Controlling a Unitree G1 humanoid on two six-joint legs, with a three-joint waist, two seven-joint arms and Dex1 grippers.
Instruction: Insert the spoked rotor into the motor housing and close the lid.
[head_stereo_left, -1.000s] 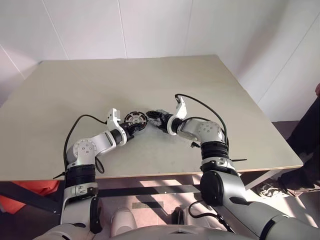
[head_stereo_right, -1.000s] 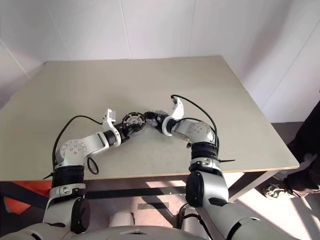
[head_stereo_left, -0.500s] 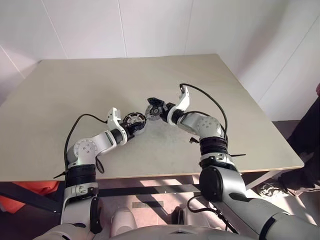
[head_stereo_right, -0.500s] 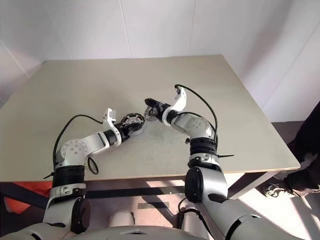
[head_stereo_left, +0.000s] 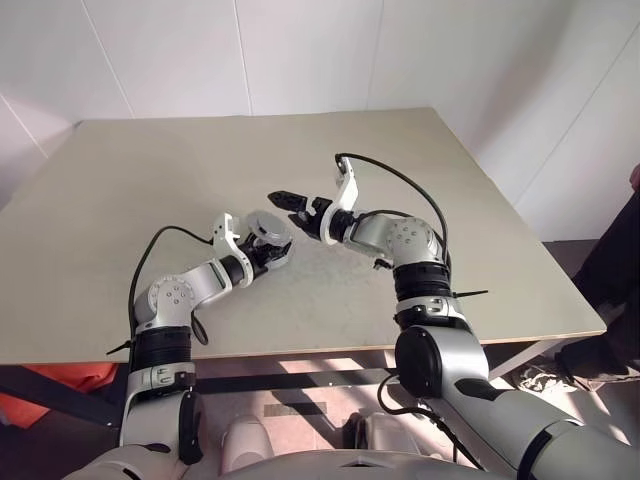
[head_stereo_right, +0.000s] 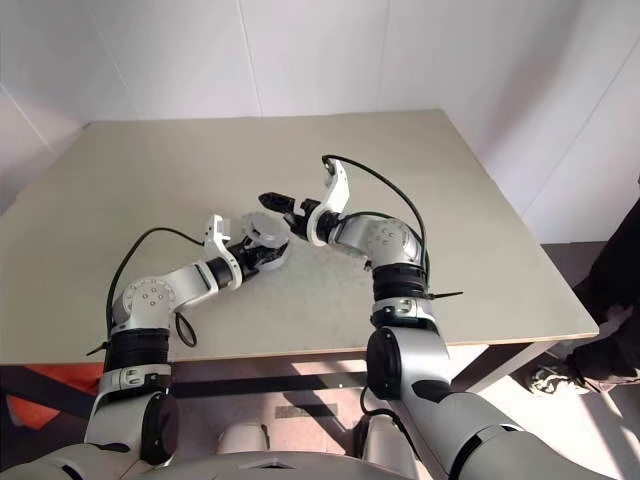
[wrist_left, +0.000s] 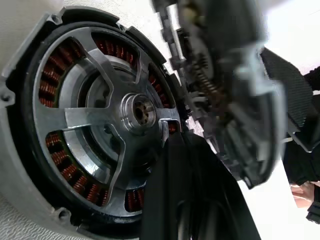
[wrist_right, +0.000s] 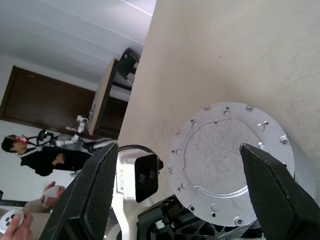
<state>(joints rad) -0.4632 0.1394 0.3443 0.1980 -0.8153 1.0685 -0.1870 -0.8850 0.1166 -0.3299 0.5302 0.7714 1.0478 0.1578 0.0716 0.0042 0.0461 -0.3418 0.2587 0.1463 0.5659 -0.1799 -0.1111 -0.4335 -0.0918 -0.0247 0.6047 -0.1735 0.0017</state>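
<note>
From the head views, the left gripper (head_stereo_left: 278, 252) clamps the motor housing (head_stereo_left: 266, 238), which sits on the table (head_stereo_left: 150, 170); the right gripper (head_stereo_left: 284, 200), spread and empty, hovers just above it. The left wrist view shows the spoked rotor (wrist_left: 107, 117) seated inside, a blurred part alongside, perhaps the lid (wrist_left: 235, 100). The right wrist view shows the lid's grey outer face.

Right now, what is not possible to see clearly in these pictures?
Left wrist view: the piece beside the housing is blurred, too near the camera; which part, unclear.
Head views: the grey disc above the left gripper is too small to judge how it sits.
Right wrist view: that disc hides whatever lies beneath.
</note>
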